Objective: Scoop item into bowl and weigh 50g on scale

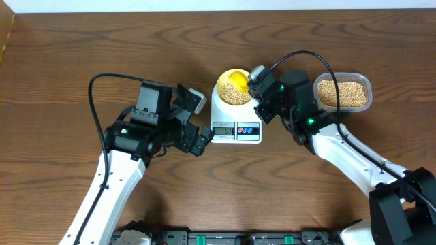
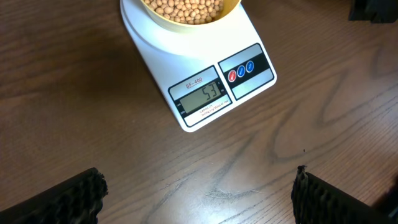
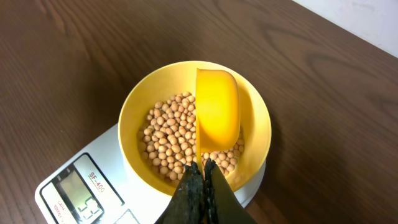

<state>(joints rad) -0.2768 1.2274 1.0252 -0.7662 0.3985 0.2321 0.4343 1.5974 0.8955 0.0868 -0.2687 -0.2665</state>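
Observation:
The white scale (image 1: 236,129) stands mid-table with the pale yellow bowl (image 1: 225,86) on its platform. The bowl holds tan beans (image 1: 236,96), which also show in the right wrist view (image 3: 168,134). The display (image 2: 202,98) reads 53. My right gripper (image 3: 203,167) is shut on the handle of a bright yellow scoop (image 3: 216,109), held turned on its side over the bowl (image 3: 134,112) above the beans. My left gripper (image 2: 199,193) is open and empty over bare table left of the scale (image 2: 186,50).
A clear plastic tub (image 1: 343,92) with more beans stands right of the scale, behind my right arm. The table is dark wood.

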